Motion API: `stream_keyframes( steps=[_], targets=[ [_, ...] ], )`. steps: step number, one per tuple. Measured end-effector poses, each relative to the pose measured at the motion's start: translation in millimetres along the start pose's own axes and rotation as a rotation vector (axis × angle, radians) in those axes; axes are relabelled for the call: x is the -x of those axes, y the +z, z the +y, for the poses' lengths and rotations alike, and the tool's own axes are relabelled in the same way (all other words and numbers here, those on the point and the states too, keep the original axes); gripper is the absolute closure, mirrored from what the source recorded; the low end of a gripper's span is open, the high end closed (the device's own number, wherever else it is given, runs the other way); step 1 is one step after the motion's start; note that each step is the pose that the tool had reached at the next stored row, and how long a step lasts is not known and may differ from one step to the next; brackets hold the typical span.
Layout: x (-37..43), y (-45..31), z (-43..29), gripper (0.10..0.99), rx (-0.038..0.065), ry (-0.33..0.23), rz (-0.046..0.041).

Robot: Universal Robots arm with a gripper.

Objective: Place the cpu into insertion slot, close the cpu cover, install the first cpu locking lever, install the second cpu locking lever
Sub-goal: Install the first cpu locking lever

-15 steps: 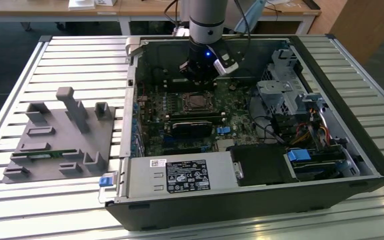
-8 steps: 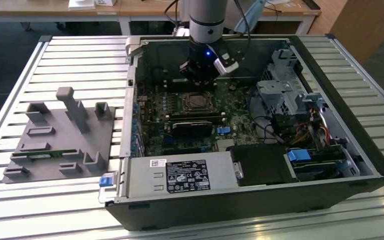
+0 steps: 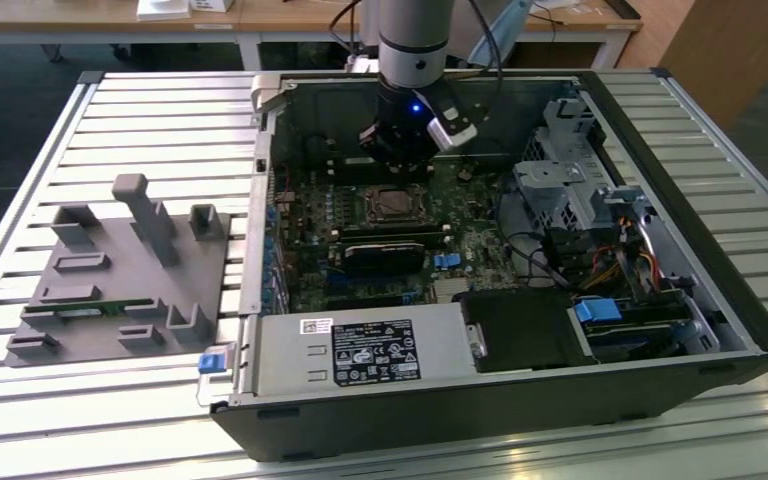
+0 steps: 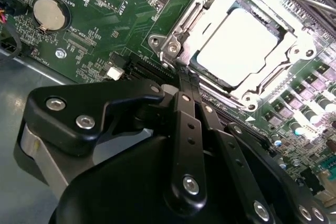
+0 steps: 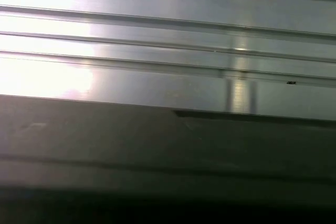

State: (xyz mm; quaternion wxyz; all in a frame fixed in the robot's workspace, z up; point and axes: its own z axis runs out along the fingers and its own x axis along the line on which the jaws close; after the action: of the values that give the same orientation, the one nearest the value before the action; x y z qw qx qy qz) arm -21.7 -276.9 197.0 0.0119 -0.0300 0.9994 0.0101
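I see the small square cpu with its silvery-grey metal top seated in the square black insertion slot on the green motherboard. The thin silver frame of the cpu cover lies down around it. My black claw hangs just beside the slot's corner, fingers pressed together, holding nothing. The open dark computer case rests on the slatted metal counter; a grey fixture block sits on the counter beside it.

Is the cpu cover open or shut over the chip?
Shut: in the second wrist view the cpu cover lies flat around the cpu, whose silvery top shows through its window.
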Motion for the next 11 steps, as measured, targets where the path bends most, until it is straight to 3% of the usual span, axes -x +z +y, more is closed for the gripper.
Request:
stream_keyframes(
  steps=[5, 11],
  targets=[
    [0.2, -0.6, 1.2, 0.98, 0.002, 0.0, -0.0008],
    [0.5, -16.1, 1.4, 0.98, 0.001, 0.0, -0.0003]
  ],
)
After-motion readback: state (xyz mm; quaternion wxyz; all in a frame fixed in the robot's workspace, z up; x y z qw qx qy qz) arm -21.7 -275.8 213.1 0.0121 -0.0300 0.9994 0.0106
